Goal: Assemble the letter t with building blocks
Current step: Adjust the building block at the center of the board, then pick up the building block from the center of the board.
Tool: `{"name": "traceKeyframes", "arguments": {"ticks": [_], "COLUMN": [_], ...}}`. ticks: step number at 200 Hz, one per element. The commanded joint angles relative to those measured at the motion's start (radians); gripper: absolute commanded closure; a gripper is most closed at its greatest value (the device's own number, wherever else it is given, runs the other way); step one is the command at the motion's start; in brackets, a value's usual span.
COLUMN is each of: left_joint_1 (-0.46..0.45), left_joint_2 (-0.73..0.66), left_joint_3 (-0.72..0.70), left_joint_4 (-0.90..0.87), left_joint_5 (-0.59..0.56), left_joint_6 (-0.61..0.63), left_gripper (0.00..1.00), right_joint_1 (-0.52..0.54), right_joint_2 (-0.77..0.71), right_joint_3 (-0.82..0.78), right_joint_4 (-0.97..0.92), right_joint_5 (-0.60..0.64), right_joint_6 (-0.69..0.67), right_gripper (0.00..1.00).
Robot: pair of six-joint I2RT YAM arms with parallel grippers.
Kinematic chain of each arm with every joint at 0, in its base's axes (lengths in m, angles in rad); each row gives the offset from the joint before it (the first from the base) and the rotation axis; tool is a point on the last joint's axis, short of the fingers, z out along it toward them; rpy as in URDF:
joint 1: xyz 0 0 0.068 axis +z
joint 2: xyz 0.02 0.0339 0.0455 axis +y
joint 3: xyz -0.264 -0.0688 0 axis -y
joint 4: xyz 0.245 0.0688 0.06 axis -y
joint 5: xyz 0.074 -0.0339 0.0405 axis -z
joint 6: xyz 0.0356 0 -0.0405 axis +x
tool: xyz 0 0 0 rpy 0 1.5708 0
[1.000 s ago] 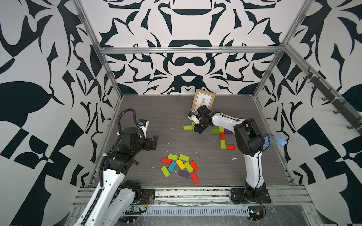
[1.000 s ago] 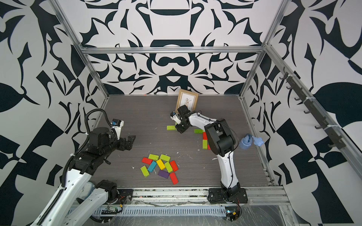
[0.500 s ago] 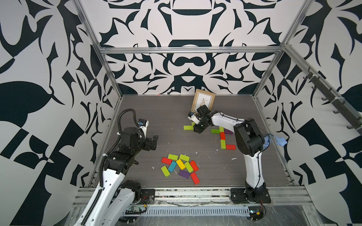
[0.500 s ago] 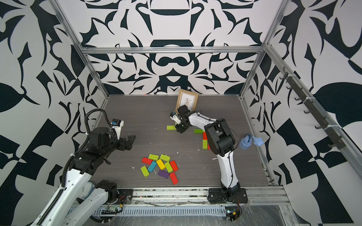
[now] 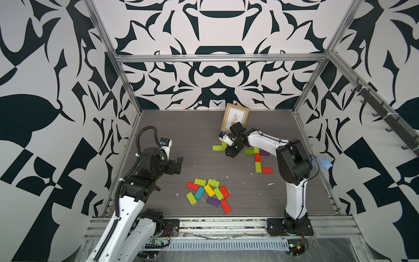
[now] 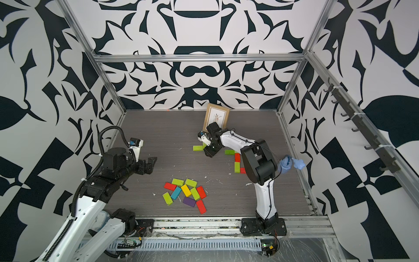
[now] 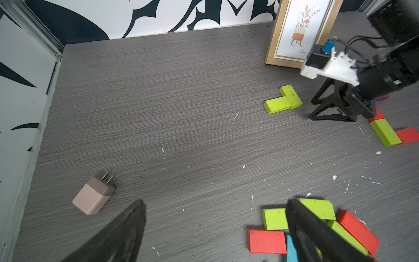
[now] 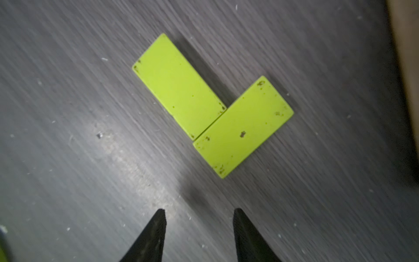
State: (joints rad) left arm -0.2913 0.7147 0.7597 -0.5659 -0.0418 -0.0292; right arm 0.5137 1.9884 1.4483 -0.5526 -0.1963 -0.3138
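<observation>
The right gripper (image 8: 199, 226), jaws partly apart and empty, hovers beside two touching lime green blocks (image 8: 243, 127) near the far edge of the table (image 8: 68, 113), probably parted just enough to straddle one.

At mid-frame you have the upper-left lime green block (image 8: 179, 86) butting end-on into the long side of the lower-right lime green block (image 8: 243, 127), an L lying flat on the grey table (image 8: 79, 158); your right gripper (image 8: 197, 212) shows at the bottom edge, tips parted, gripping nothing, clear of both blocks
</observation>
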Motion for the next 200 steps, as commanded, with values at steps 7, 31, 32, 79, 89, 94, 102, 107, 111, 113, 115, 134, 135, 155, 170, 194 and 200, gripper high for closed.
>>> {"name": "traceKeyframes", "arguments": {"ticks": [7, 31, 32, 79, 89, 94, 102, 107, 111, 113, 115, 134, 135, 155, 170, 194, 200], "left_joint_1": [0.0, 0.0, 0.0, 0.0, 0.0, 0.0, 0.0, 0.0, 0.0, 0.001, 0.0, 0.0, 0.0, 0.0, 0.0, 0.0, 0.0], "left_joint_2": [-0.006, -0.012, -0.012, -0.004, -0.005, -0.007, -0.008, -0.009, -0.01, -0.009, -0.01, -0.011, -0.011, -0.017, -0.021, -0.011, -0.008], "left_joint_3": [-0.006, -0.009, -0.01, -0.007, -0.008, -0.008, -0.008, -0.008, -0.009, -0.01, -0.009, -0.008, -0.008, -0.01, -0.013, -0.011, -0.008], "left_joint_4": [-0.024, -0.022, -0.022, -0.022, -0.023, -0.023, -0.023, -0.022, -0.021, -0.022, -0.02, -0.025, -0.025, -0.025, -0.022, -0.021, -0.023], "left_joint_5": [-0.009, -0.011, -0.012, -0.003, -0.001, -0.001, -0.001, -0.002, -0.003, -0.003, -0.003, -0.003, -0.003, -0.004, -0.005, 0.001, 0.003], "left_joint_6": [-0.002, -0.004, -0.004, -0.003, -0.003, -0.003, -0.003, -0.003, -0.003, -0.003, -0.002, -0.005, -0.005, -0.006, -0.002, -0.001, -0.001], "left_gripper": [0.0, 0.0, 0.0, 0.0, 0.0, 0.0, 0.0, 0.0, 0.0, 0.0, 0.0, 0.0, 0.0, 0.0, 0.0, 0.0, 0.0], "right_joint_1": [0.053, 0.123, 0.127, 0.249, 0.265, 0.273, 0.286, 0.295, 0.301, 0.303, 0.307, 0.326, 0.327, 0.332, 0.34, 0.361, 0.365], "right_joint_2": [-0.118, -0.149, -0.151, -0.177, -0.175, -0.173, -0.166, -0.163, -0.159, -0.157, -0.156, -0.142, -0.141, -0.127, -0.116, -0.114, -0.114], "right_joint_3": [-0.046, -0.061, -0.062, -0.121, -0.13, -0.133, -0.137, -0.137, -0.137, -0.136, -0.137, -0.138, -0.138, -0.14, -0.127, -0.122, -0.121], "right_joint_4": [-0.02, -0.07, -0.071, -0.099, -0.099, -0.096, -0.096, -0.097, -0.099, -0.1, -0.101, -0.089, -0.088, -0.075, -0.085, -0.089, -0.089], "right_joint_5": [0.017, 0.067, 0.07, 0.126, 0.125, 0.123, 0.121, 0.123, 0.125, 0.126, 0.127, 0.124, 0.124, 0.098, 0.083, 0.067, 0.063], "right_joint_6": [-0.017, -0.043, -0.043, -0.053, -0.047, -0.045, -0.04, -0.038, -0.036, -0.036, -0.036, -0.027, -0.027, -0.014, -0.009, -0.023, -0.025], "right_gripper": [0.47, 0.46, 0.46, 0.44, 0.44, 0.44, 0.44, 0.44, 0.44, 0.44, 0.44, 0.44, 0.44, 0.44, 0.45, 0.45, 0.45]}}
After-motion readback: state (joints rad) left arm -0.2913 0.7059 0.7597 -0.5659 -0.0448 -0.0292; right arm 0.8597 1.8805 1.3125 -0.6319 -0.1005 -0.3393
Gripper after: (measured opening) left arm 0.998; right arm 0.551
